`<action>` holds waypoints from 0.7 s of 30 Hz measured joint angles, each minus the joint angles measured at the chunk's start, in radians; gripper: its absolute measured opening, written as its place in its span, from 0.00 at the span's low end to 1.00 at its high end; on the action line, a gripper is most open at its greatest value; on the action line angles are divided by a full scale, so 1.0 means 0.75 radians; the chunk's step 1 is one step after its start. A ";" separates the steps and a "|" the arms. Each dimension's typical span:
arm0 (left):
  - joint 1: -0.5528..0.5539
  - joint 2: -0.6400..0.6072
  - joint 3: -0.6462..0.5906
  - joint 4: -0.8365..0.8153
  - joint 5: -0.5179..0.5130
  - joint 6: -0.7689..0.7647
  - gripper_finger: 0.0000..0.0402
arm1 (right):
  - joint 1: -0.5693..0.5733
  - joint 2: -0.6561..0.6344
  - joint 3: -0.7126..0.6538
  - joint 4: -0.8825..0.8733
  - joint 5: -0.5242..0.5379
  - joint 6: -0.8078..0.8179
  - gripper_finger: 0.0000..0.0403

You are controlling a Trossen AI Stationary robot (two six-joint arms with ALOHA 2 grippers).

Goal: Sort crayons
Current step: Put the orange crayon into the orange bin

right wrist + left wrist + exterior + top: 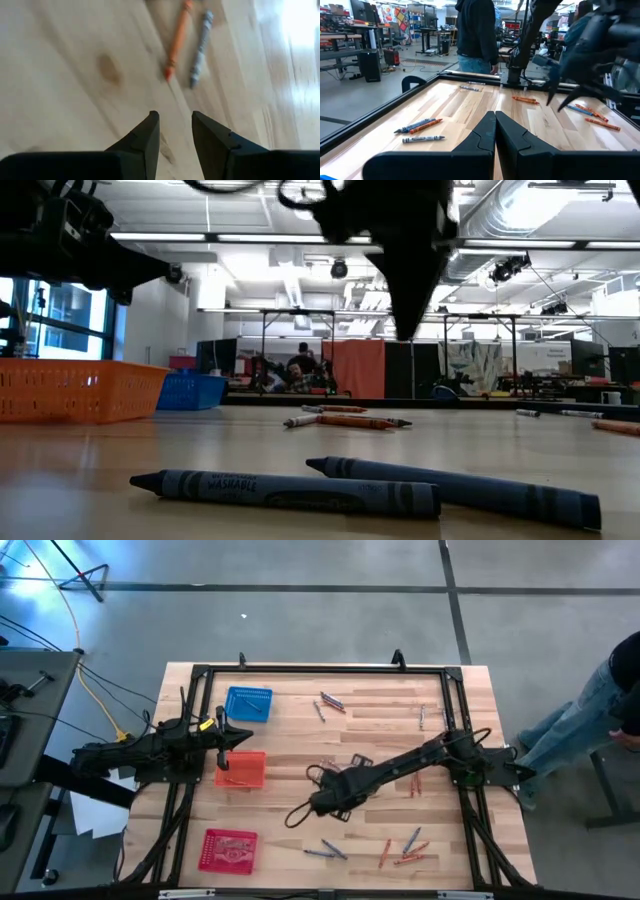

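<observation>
Crayons lie scattered in small groups on the wooden table: at the far middle [330, 703], the near middle [325, 850], the near right [405, 848] and the right [415, 783]. My right gripper [325, 802] hangs open over the table's middle, pointing steeply down, with nothing between its fingers [175, 125]. An orange crayon [177, 42] and a grey crayon [200, 47] lie on the wood ahead of it. My left gripper [235, 737] waits shut and level [495, 125] at the left, above the orange basket [241, 769].
A blue basket [248, 704] stands at the far left and a red basket [228, 849] at the near left. Two blue crayons [285, 490] lie close to the low camera. A person [590, 720] stands beyond the table's right edge.
</observation>
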 joint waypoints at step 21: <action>0.000 0.000 0.000 0.000 0.000 0.000 0.00 | -0.048 -0.874 -1.312 0.752 -0.072 0.780 0.27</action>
